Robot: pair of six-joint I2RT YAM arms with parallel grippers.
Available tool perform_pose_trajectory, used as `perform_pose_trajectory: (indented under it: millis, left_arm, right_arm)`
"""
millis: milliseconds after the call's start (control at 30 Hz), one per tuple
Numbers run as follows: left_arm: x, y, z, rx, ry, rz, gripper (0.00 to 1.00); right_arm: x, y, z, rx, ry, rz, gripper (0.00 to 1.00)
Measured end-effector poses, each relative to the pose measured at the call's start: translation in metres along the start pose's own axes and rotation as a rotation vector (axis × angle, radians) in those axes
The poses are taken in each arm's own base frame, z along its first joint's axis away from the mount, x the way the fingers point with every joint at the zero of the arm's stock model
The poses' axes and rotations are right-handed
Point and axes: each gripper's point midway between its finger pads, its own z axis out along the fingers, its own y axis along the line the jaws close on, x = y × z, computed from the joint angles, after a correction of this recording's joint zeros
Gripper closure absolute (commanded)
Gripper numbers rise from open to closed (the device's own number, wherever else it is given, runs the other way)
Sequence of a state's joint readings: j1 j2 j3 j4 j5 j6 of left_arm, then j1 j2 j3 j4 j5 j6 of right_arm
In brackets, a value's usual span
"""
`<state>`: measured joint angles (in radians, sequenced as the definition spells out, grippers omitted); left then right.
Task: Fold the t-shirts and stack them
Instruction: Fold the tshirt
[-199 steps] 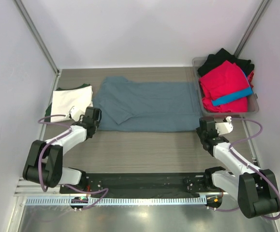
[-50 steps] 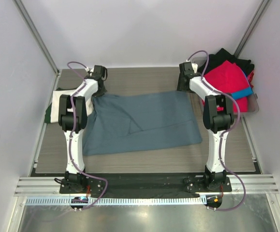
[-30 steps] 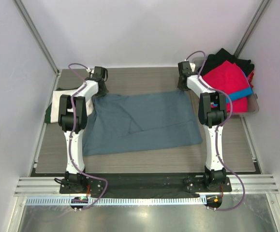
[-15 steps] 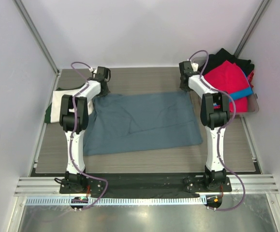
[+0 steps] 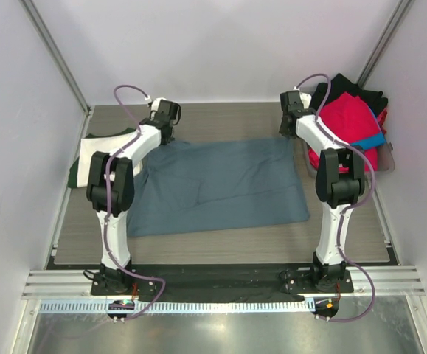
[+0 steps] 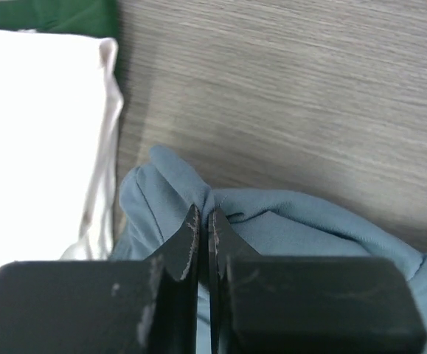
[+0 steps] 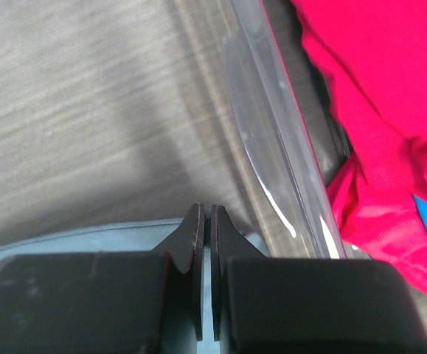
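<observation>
Left gripper pinches a far corner of the slate blue-grey cloth t-shirt; right gripper, pressed together at the opposite corner, apparently pinches it too. Shirt lies mid-table, part-folded. Cream-white folded shirt sits stacked on dark green shirt at left. Red shirts in clear plastic bin lie unfolded.

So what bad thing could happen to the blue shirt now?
The left fingers pinch only a small bit of the blue-grey shirt, so it might slip out. The right fingers hold their corner right beside the clear bin; a pull could bump it. The shirt could also drag onto the white shirt.
</observation>
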<state>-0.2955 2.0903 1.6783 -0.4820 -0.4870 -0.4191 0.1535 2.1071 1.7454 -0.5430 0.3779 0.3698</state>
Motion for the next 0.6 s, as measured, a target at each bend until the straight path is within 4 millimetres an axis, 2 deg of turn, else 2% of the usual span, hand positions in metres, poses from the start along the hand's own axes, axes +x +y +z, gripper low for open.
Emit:
perform_pose_trajectory:
  millis: [167, 367, 467, 600]
  left_arm:
    - [0.003, 0.012, -0.020, -0.024, -0.018, 0.008, 1.00]
    - [0.021, 0.033, -0.040, -0.072, -0.021, 0.016, 1.00]
    - [0.029, 0.040, -0.050, -0.088, -0.026, 0.020, 1.00]
    - [0.031, 0.043, -0.065, -0.099, -0.053, 0.027, 1.00]
  right_arm:
    - [0.007, -0.006, -0.017, -0.019, 0.012, 0.002, 0.99]
    - [0.014, -0.017, -0.047, -0.048, -0.005, 0.018, 0.99]
    - [0.018, -0.024, -0.061, -0.059, -0.013, 0.025, 0.99]
    - [0.024, -0.031, -0.078, -0.074, -0.025, 0.041, 0.99]
